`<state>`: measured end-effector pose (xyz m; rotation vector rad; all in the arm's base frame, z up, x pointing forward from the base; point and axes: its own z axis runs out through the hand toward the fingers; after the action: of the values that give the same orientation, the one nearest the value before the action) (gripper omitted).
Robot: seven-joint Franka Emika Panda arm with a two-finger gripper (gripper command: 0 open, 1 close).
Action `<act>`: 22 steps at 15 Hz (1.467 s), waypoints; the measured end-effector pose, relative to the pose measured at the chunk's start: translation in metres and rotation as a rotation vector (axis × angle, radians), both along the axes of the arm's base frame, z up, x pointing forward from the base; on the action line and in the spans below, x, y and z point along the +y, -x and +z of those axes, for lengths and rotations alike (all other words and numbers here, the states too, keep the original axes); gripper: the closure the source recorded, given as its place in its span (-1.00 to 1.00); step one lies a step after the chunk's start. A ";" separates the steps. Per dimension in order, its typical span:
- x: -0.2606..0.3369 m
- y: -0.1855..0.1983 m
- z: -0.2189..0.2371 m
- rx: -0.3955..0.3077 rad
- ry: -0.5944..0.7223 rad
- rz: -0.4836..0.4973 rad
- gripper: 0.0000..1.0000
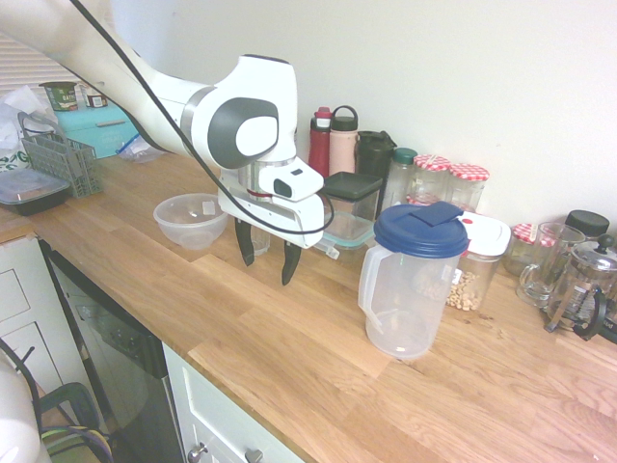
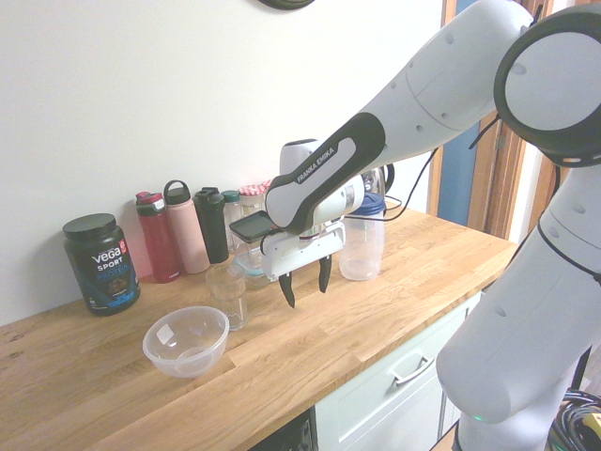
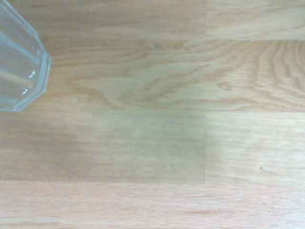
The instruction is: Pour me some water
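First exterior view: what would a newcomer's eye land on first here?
The white arm's gripper, open and empty, hangs pointing down over bare wooden counter. Beside it stands a clear pitcher with a blue lid, and on its other side a clear plastic bowl; a row of bottles lines the wall.

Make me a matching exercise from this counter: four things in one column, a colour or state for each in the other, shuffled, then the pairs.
Things
1. pitcher
2. bowl
3. gripper
4. tub

Descriptions
A. black, labelled Vega Sport
B. open, pointing down, holding nothing
C. clear, with a blue lid
D. clear plastic, empty, no lid

Pairs: 1-C, 2-D, 3-B, 4-A
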<state>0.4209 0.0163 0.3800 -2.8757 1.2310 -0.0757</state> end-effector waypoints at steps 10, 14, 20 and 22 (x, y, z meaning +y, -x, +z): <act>-0.053 0.053 0.162 -0.102 -0.005 -0.084 -1.00; -0.109 0.097 0.208 -0.191 0.027 -0.169 -1.00; -0.156 0.096 0.165 -0.371 0.060 -0.272 -1.00; -0.164 0.098 0.142 -0.386 0.076 -0.279 -1.00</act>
<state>0.3225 -0.1480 0.5225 -2.5484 1.5501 -0.6569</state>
